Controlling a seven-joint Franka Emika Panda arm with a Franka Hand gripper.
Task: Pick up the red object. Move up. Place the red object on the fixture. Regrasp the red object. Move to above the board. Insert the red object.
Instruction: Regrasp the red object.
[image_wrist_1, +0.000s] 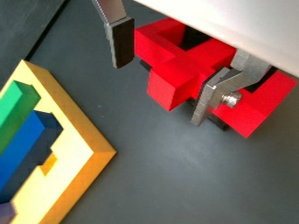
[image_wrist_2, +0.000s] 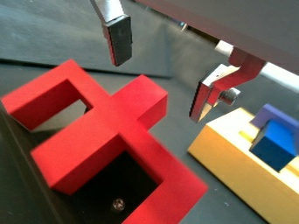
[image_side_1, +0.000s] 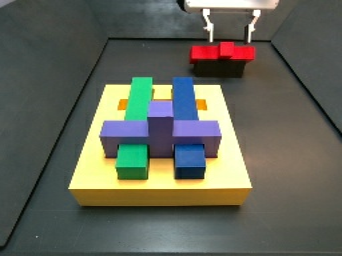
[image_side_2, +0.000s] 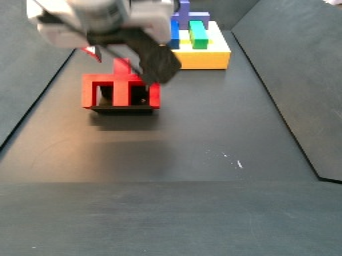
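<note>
The red object (image_side_1: 222, 51) lies on top of the black fixture (image_side_1: 221, 69) at the far end of the floor, beyond the board (image_side_1: 94, 165). It shows on the fixture (image_side_2: 120, 111) in both side views as a red piece (image_side_2: 120, 92) with legs. My gripper (image_side_1: 229, 22) hangs just above it, open, with nothing held. In both wrist views the silver fingers (image_wrist_1: 119, 44) stand apart on either side of the red object's (image_wrist_1: 184, 68) central stub. Seen closer, the gripper (image_wrist_2: 165, 70) is a little above the red object (image_wrist_2: 105, 131) and clear of it.
The yellow board carries green (image_side_1: 138, 95), blue (image_side_1: 183, 95) and purple (image_side_1: 160, 130) blocks. Its corner (image_wrist_1: 73, 131) lies close beside the fixture in a wrist view. Dark walls (image_side_1: 301, 90) border the floor.
</note>
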